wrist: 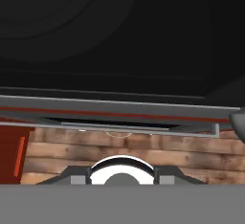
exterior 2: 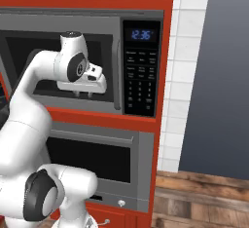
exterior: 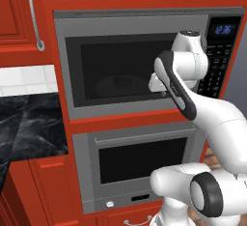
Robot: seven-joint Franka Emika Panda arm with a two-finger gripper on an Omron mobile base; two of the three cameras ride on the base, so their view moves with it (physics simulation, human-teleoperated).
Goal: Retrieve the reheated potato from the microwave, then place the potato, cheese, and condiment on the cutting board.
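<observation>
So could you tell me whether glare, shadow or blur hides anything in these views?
Left base view: the microwave window is dim, but a round turntable shows faintly. Right base view: evenly lit, its blue display slightly soft. Hand view: the top half is near-black.

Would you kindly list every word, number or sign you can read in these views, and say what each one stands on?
"12:36": blue digits on the microwave display, clearest in the right base view; blurrier in the left base view.
Keypad labels under the display: white marks, too small and blurred to read.
Lower oven: no readable text.
</observation>
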